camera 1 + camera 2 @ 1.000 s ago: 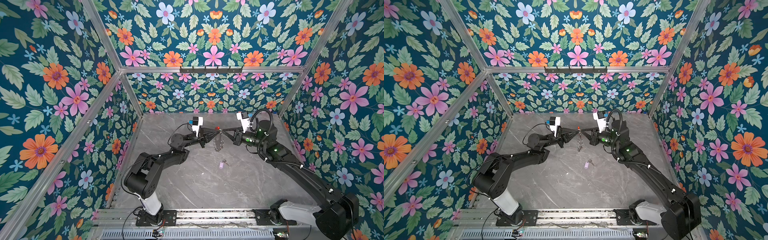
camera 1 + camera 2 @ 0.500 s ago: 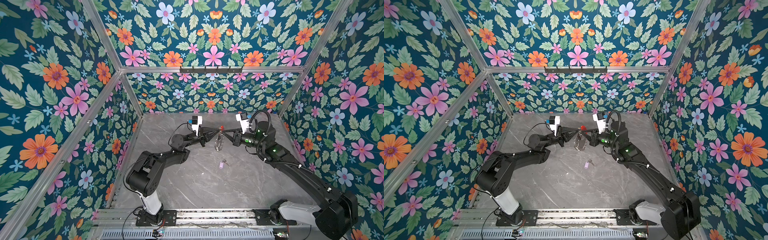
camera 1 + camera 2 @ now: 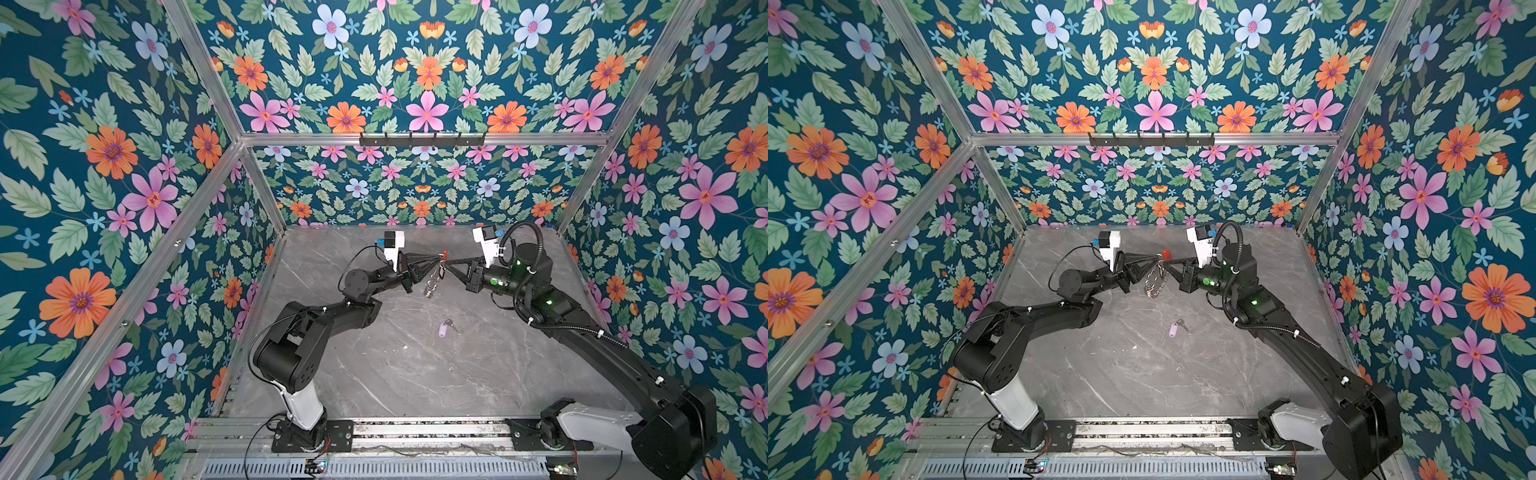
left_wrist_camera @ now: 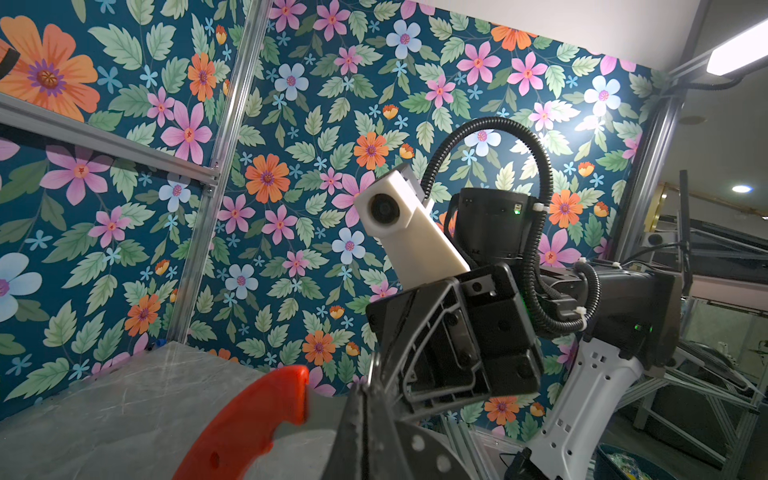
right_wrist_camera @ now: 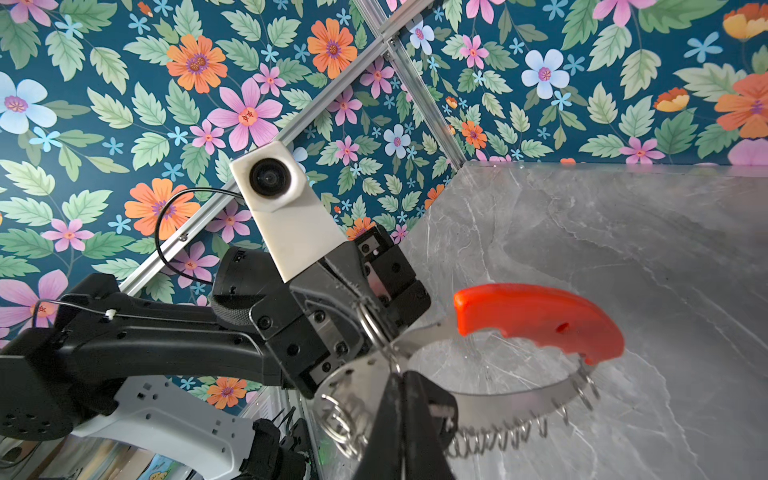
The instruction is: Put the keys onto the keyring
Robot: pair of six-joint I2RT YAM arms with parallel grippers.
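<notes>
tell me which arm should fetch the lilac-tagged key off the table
Probably left. The right tool clamps the keyring by its metal band, while the left tool seems only to pinch a small ring; the key lies midway between the arms.

So the desk (image 3: 415, 386) (image 3: 1142, 386) is a grey slab with a marble look, pale veins running all over it. In both top views it fills the whole floor of the flowery box. Only one proper thing is lying on it: a small metal key with a lilac oblong plastic tag (image 3: 444, 330) (image 3: 1173, 330), flat on the surface roughly mid-desk. The tag end sits toward the near edge, the metal bit toward the back right. Near it, toward the front left, there's a tiny white speck (image 3: 405, 347), too small to tell what it is. Both wrist views catch bare stretches of the same grey top.
</notes>
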